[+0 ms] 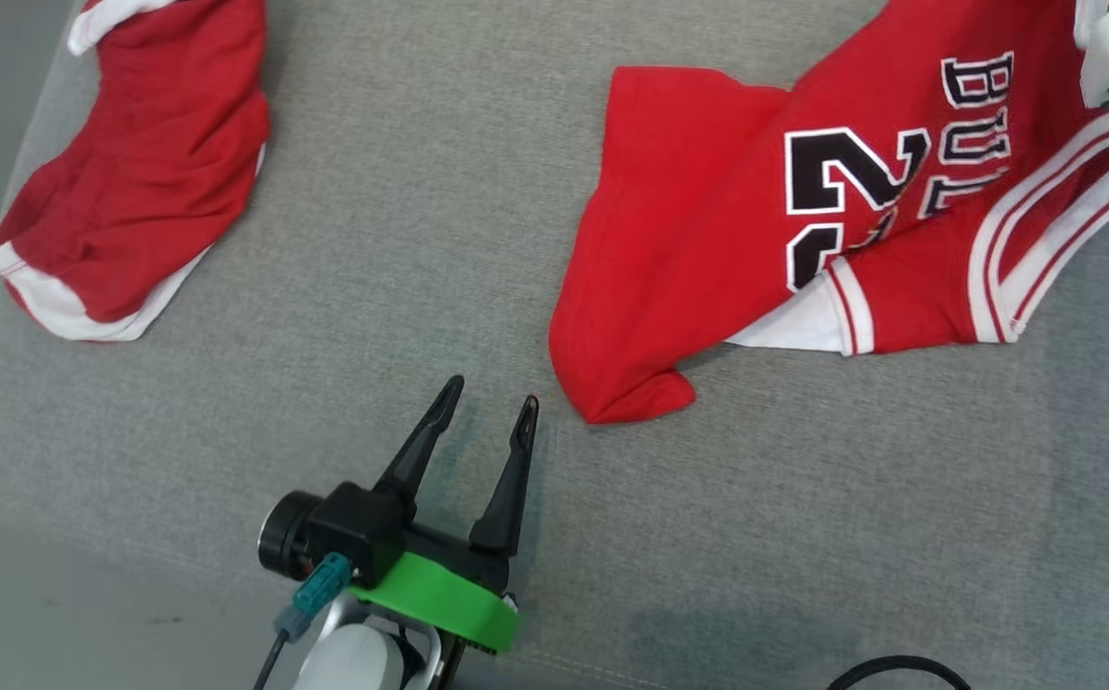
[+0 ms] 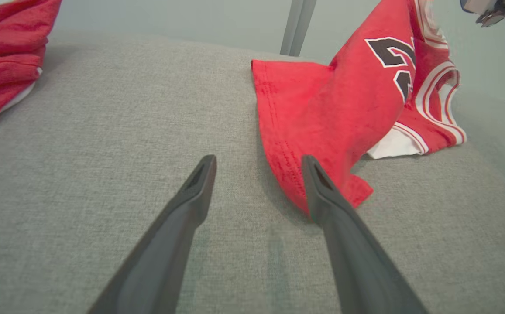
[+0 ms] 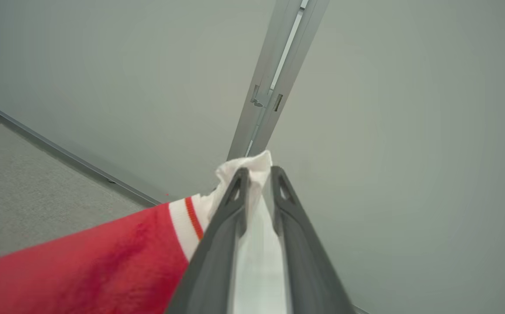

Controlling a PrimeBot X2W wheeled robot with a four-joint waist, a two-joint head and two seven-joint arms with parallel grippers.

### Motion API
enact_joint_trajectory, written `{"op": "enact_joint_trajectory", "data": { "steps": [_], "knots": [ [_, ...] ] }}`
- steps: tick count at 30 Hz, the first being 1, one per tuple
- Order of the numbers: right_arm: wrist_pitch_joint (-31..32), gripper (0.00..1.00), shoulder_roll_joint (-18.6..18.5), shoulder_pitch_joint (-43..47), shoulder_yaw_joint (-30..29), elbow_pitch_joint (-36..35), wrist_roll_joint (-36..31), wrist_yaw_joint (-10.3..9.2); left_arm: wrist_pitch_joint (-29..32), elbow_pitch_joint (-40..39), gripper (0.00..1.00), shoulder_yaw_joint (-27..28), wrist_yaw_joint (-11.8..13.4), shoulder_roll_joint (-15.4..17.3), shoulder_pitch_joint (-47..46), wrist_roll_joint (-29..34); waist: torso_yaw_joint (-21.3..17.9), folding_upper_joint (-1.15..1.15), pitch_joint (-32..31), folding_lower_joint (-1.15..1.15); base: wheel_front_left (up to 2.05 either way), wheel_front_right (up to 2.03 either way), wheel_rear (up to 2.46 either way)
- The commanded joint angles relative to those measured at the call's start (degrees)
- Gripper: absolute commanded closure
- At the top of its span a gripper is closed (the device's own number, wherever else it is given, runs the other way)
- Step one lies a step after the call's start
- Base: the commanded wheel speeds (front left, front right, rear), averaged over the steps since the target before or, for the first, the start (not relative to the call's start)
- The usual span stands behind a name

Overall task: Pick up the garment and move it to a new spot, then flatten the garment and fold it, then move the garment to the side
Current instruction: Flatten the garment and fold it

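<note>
Progress looks early: the red jersey [image 1: 755, 220] lies crumpled and half doubled over on the right part of the grey cloth-covered desk [image 1: 401, 240], its black number and lettering creased, one end raised off the cloth toward the upper right. The right gripper [image 3: 259, 174] has its jaws opening around the jersey's white trim, which bunches up between the tips, so I judge the pick-up under way and the carry to a new spot not yet finished. Flattening, folding and moving the garment aside all remain. The left gripper [image 1: 494, 395] hovers low over bare cloth with its jaws wide apart and nothing between them; in the left wrist view one tip sits just beside the jersey's stitched lower corner, perhaps overlapping it, though contact cannot be told. A second red garment [image 1: 151, 163] with white trim lies well apart at the desk's far left, close to the rounded left edge. Between the two garments a broad stretch of cloth is open, and the near centre is free too, which seems the best room for spreading the jersey. The right side is tighter: the desk's edge falls away just beyond the white trim in the left wrist view, and a dark cable [image 1: 899, 666] loops in at the near right corner.
</note>
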Motion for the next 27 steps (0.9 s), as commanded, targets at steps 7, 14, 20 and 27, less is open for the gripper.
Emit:
{"op": "enact_joint_trajectory", "data": {
  "steps": [7,14,20,27],
  "knots": [
    [-0.2,0.00,5.6,6.6,4.8,-4.2,4.3,-0.10,0.0,0.8,0.00,1.7,0.8,0.1,2.3,-0.2,0.4,-0.01,-1.2,-0.01,0.00,0.00,0.00],
    [-0.2,0.00,5.4,18.7,15.0,-11.8,15.1,-0.10,0.0,1.1,0.00,3.0,0.3,0.1,2.2,0.9,-4.5,-0.01,-4.4,-0.01,0.00,0.00,0.00],
    [-0.2,0.00,4.4,29.1,22.4,-16.3,23.0,-0.10,0.0,1.9,0.00,3.5,-0.1,0.1,3.3,1.4,-7.1,-0.01,-7.4,-0.01,0.00,0.00,0.00],
    [-0.2,0.00,3.7,35.3,28.2,-15.5,26.7,-0.10,0.0,2.4,0.00,4.2,-0.5,0.1,5.0,1.5,-7.2,-0.01,-8.8,-0.01,0.00,0.00,0.00]
  ]
}}
